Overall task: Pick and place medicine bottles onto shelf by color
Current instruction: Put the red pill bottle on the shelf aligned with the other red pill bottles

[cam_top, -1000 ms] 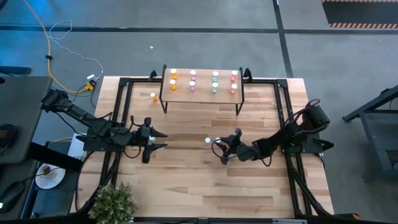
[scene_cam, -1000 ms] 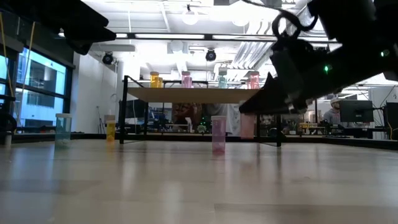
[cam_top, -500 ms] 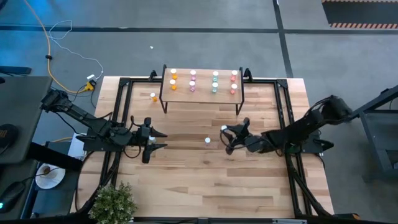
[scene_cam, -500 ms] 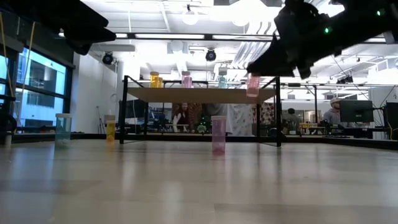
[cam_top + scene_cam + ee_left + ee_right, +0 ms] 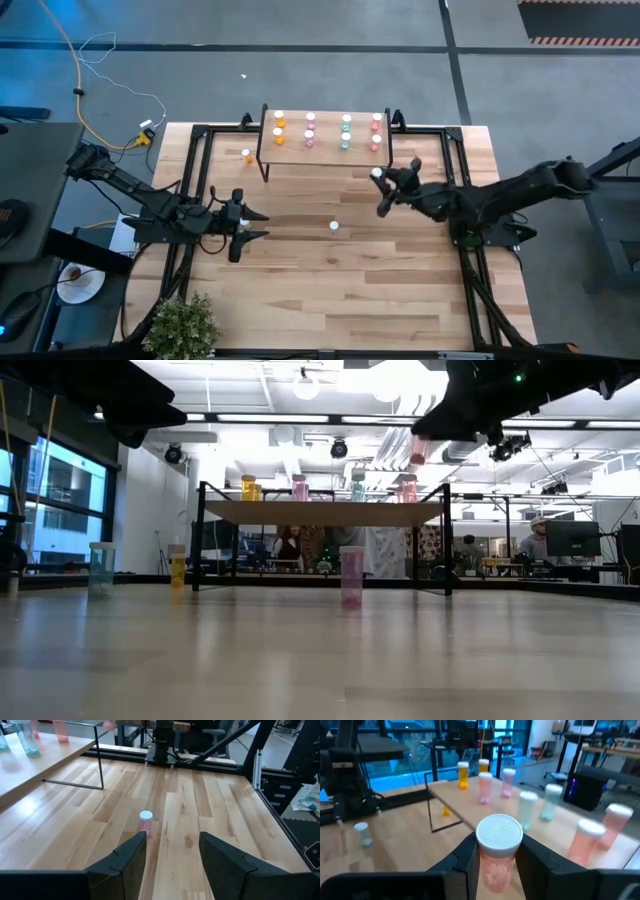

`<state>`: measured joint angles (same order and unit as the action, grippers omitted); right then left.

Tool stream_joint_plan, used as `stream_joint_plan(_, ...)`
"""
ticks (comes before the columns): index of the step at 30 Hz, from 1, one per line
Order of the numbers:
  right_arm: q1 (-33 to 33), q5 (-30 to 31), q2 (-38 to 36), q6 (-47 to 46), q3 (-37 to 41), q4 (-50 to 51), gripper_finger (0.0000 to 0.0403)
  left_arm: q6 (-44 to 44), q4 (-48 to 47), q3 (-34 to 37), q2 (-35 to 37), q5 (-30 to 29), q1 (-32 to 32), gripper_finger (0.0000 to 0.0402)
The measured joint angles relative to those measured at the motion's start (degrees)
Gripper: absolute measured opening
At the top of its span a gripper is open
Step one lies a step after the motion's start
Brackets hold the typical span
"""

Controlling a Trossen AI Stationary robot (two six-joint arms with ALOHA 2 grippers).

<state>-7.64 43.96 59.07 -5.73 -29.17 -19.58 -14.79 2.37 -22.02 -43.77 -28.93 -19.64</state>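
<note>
1. The right gripper (image 5: 381,190) was clamped on a red bottle (image 5: 498,851), its fingers (image 5: 468,855) pressing the body on both sides below the white cap.
2. That gripper hung in the air just off the right front corner of the shelf (image 5: 325,150), near its right leg, with the bottle raised above the shelf top in the low view (image 5: 417,452).
3. The shelf already carried two orange bottles (image 5: 279,127), two pink (image 5: 310,128), two teal (image 5: 346,131) and two red (image 5: 377,131), leaving bare wood along its near edge.
4. A pink bottle (image 5: 334,228) stood alone on the open middle of the desk (image 5: 330,300), with free board all around it.
5. An orange bottle (image 5: 247,155) stood on the desk just left of the shelf's left leg.
6. The left gripper (image 5: 255,226) hung still in the air at the left of the desk, fingers (image 5: 131,854) apart, pointing at the pink bottle.
</note>
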Motion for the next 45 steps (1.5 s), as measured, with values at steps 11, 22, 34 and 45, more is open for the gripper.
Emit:
stream_joint_plan(11,9.44,-7.52,-2.48,5.92,-9.58,14.33,0.0097,0.0,-0.04,0.0,0.0,-0.07,-0.02,0.0172)
stream_joint_plan(22,12.45,-9.26,-0.23,-1.95,-10.1,22.33,0.0097,0.0,0.0,0.0,0.0,-0.2,-0.02,0.0172)
stream_joint_plan(34,15.16,-7.93,7.08,-4.36,-10.1,20.57,0.0097,0.0,-0.14,0.0,0.0,-0.26,-0.02,0.0172)
stream_joint_plan(45,14.64,-2.21,8.13,-10.5,-10.1,18.47,0.0097,0.63,-1.33,0.0,0.0,-0.26,-0.02,0.0172)
